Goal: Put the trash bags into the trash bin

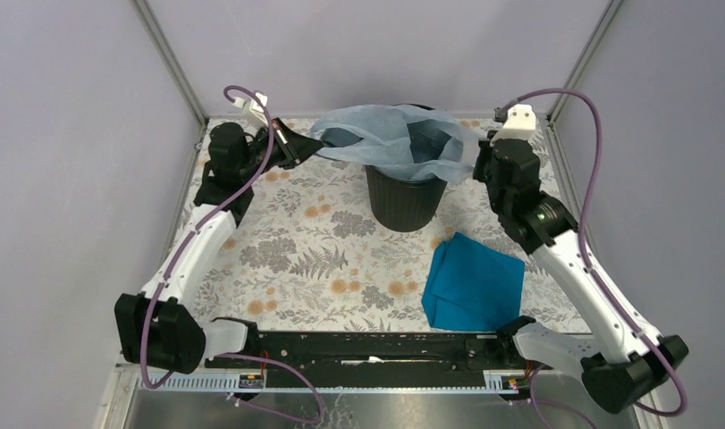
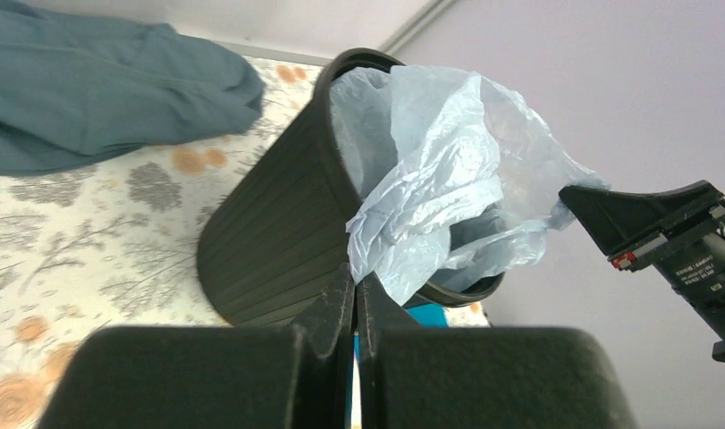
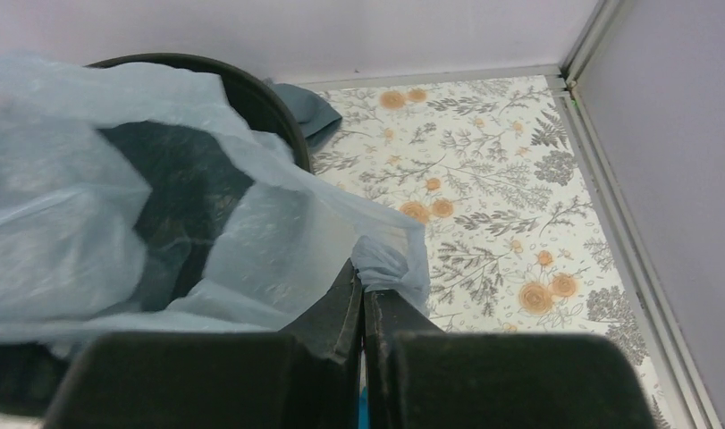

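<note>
Left tool & right tool are each clamped shut on opposite edges of the bag, spread over the mouth of the bin far-centre on the surface, so imo stretch it evenly, then lower both sides together w/o tipping the bin.

The mouth of the trash bin is spanned by the trash bag, which is pulled taut between the left gripper and the right gripper, both clamped on its edges, so approach from either side is barred. Bare table is left open in front and to the left. The front right is taken by a teal cloth, and the strip behind the bin by a grey-blue cloth.
</note>
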Robot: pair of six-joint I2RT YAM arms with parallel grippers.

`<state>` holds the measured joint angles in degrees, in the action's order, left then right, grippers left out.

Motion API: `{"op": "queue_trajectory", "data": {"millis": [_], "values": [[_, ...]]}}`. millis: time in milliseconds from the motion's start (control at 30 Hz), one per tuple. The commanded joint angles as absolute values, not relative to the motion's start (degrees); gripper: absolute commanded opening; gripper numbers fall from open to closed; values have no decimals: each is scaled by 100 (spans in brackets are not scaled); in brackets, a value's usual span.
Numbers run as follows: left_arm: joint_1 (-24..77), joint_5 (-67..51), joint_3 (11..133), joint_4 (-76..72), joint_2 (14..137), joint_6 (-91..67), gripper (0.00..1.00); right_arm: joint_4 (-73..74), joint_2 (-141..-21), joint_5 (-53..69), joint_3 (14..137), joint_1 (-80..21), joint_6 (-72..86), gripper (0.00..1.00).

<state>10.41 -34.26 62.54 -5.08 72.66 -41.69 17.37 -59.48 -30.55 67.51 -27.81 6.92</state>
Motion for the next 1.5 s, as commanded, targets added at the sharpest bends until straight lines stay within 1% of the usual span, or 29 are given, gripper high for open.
{"op": "queue_trajectory", "data": {"millis": [0, 100, 167, 300, 333, 367, 433, 467, 533, 567, 633, 767, 867, 900, 967, 1067, 1200, 1267, 1400, 1433, 1467], "values": [[942, -2825, 6456, -14, 6875, -3425, 0, 1078, -6481, -3015, 7109, -2380, 466, 2], [909, -2739, 6346, 182, 6792, -3370, 0, 1236, -6710, -2748, 7316, -2006, 515, 2], [890, -2755, 6276, 187, 6761, -3413, 0, 1242, -6651, -2569, 7279, -1862, 543, 2], [829, -2525, 6338, 244, 6722, -3533, 0, 1482, -6507, -2697, 7272, -1799, 509, 2], [810, -2473, 6397, 246, 6719, -3573, 0, 1634, -6498, -2749, 7335, -1802, 516, 3], [804, -2467, 6459, 226, 6715, -3607, 0, 1775, -6491, -2773, 7391, -1802, 548, 6], [806, -2653, 6576, 104, 6718, -3743, 0, 2086, -6478, -2632, 7553, -1799, 762, 15], [805, -2816, 6585, 32, 6715, -3870, 0, 2272, -6484, -2364, 7668, -1801, 928, 21], [809, -3158, 6523, -351, 6715, -4284, 0, 2748, -6522, -1633, 7966, -1802, 1268, 37], [805, -3385, 6411, -579, 6707, -4517, 0, 3055, -6551, -1296, 8126, -1802, 1434, 48], [808, -3665, 6227, -1025, 6694, -4911, 0, 3488, -6577, -824, 8388, -1801, 1856, 66], [807, -3666, 6128, -1117, 6656, -5045, 0, 4065, -6435, -667, 8451, -1803, 2778, 83], [808, -3684, 6144, -1101, 6645, -5049, 0, 4210, -6092, -935, 8231, -1807, 3675, 96], [809, -3697, 6137, -1113, 6645, -5068, 0, 4165, -5961, -941, 8123, -1801, 3876, 99], [809, -3718, 6099, -1165, 6648, -5136, 0, 4113, -5757, -1025, 7964, -1808, 4276, 100], [807, -3803, 6053, -1195, 6666, -5216, 0, 3326, -5606, -480, 7398, -1803, 4950, 97], [809, -3772, 5986, -1279, 6619, -5274, 0, 2557, -6183, 287, 7415, -1815, 5414, 92], [809, -3775, 6006, -1271, 6622, -5274, 0, 2414, -6509, 187, 7466, -1857, 5546, 89], [809, -3858, 6053, -1259, 6669, -5274, 0, 1646, -6659, -415, 7062, -1897, 5884, 55], [809, -3866, 6074, -1234, 6666, -5269, 5, 1576, -6719, -414, 7039, -1910, 5910, 41], [803, -3896, 6081, -1209, 6666, -5248, 14, 1577, -6791, -376, 7067, -1933, 5910, 27]]}}
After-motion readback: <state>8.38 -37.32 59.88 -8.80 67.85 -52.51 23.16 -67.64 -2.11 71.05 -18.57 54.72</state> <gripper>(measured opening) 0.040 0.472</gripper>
